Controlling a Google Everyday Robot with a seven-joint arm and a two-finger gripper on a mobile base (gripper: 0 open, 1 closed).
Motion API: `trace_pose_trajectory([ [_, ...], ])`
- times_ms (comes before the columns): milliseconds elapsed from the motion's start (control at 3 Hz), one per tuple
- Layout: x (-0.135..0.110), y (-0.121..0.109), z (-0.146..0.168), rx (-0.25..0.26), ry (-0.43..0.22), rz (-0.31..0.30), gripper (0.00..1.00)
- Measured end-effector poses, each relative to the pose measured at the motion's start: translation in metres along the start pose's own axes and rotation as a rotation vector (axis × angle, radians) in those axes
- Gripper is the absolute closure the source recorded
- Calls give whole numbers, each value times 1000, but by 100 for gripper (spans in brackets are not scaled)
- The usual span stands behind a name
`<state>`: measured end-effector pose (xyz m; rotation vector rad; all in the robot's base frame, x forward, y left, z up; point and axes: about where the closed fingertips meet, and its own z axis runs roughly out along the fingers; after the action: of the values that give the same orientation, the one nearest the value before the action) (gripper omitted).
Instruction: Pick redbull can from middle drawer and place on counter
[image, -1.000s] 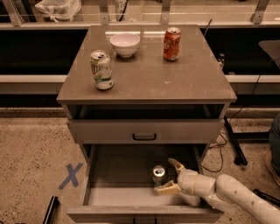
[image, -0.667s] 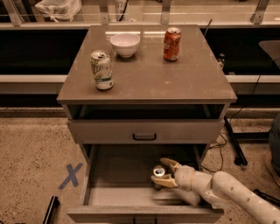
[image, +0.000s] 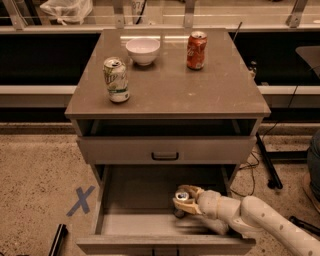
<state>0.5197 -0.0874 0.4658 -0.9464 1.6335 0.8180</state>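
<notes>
The redbull can (image: 180, 195) stands upright in the open middle drawer (image: 125, 222), right of centre, with its shiny silver top showing. My gripper (image: 184, 199) reaches in from the lower right on a pale arm (image: 260, 220) and sits right at the can, around its upper part. The can's body below the top is mostly hidden by the gripper and the dark drawer interior. The counter (image: 170, 92) is the flat grey-brown top above.
On the counter stand a white-and-green can (image: 116, 80), a white bowl (image: 143, 50) and a red-orange soda can (image: 196, 50). The upper drawer (image: 165, 149) with a black handle is closed above the middle one. A blue X (image: 80, 201) marks the floor at left.
My gripper has moved left across the drawer and come in around the redbull can. The can stays in the same spot.
</notes>
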Motion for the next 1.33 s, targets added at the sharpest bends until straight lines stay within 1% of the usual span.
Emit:
trace_pose_trajectory([
  [333, -25, 13, -29, -37, -53, -31, 100],
  [667, -78, 25, -84, -61, -115, -133, 100],
  [1000, -136, 22, -134, -84, -136, -239, 100],
  [1333, -198, 1, -171, -135, -160, -290, 100],
])
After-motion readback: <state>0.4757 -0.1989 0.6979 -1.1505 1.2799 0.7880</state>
